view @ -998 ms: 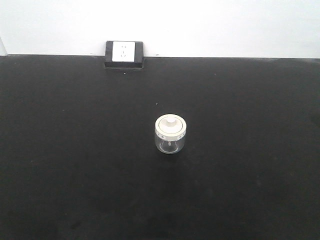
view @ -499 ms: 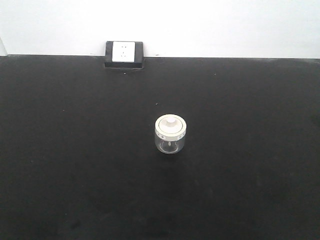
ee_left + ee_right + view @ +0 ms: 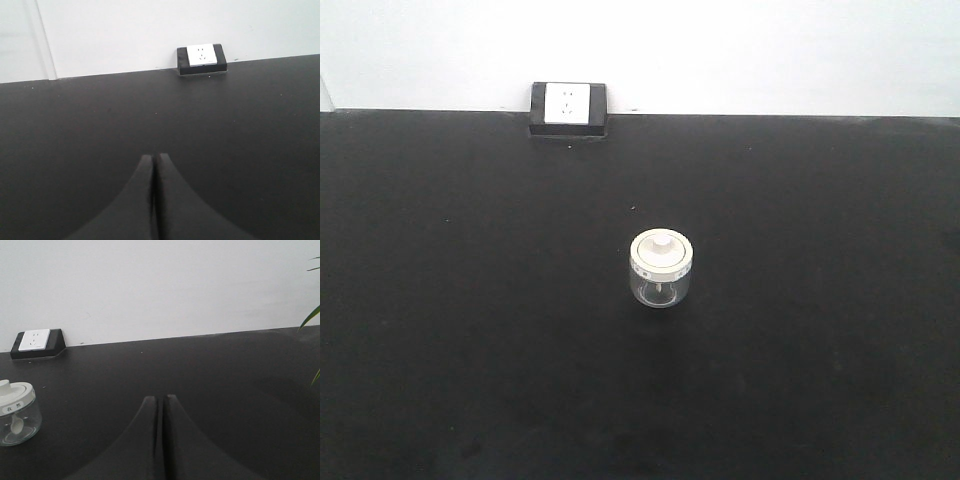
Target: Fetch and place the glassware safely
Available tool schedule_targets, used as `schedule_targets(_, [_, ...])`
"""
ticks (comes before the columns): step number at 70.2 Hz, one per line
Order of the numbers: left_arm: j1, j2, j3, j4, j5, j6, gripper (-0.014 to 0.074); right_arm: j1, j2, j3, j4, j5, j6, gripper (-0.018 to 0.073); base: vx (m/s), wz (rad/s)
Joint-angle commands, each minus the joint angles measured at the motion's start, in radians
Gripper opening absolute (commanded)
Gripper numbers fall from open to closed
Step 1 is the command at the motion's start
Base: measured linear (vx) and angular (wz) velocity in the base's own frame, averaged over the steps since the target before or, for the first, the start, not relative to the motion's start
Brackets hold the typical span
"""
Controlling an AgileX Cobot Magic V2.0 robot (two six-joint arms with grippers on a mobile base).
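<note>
Glassware (image 3: 661, 268) stands upright near the middle of our black table (image 3: 470, 320), a small squat clear jar with a wide cream-white lid (image 3: 661, 251) seated on it and a round knob at the lid's centre. From our right wrist view we see the same jar (image 3: 17, 412) at the far left edge, partly cut off by the frame, with a small label on the lid's rim and a pale spoon-like piece inside the glass; what the label says is too small for us to read. Nothing touches the jar. Our right gripper (image 3: 161, 399) sits low over the table well to the right of the jar, its jaws pressed together with only a thin seam between them and nothing held. Our left gripper (image 3: 153, 157) likewise has its jaws clenched on nothing, over bare table, and the jar does not appear in that view. At the table's far edge, against the white wall (image 3: 770, 50), sits a black block with a white power socket (image 3: 568, 104), well behind the jar. Green leaf tips (image 3: 312, 315) poke in at the right edge of our right wrist view.
</note>
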Motion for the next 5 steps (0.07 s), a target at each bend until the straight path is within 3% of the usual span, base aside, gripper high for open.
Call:
schedule_targets(1, [-0.006,-0.012,0.027,-0.009,-0.079,-0.002,-0.0007,-0.008,-0.013,0.02,-0.004,-0.071,-0.012,-0.0003,0.0,0.0])
schedule_targets(5, [-0.006,-0.012,0.027,-0.009,-0.079,-0.002,-0.0007,-0.008,-0.013,0.02,-0.004,-0.071,-0.012,-0.0003,0.0,0.0])
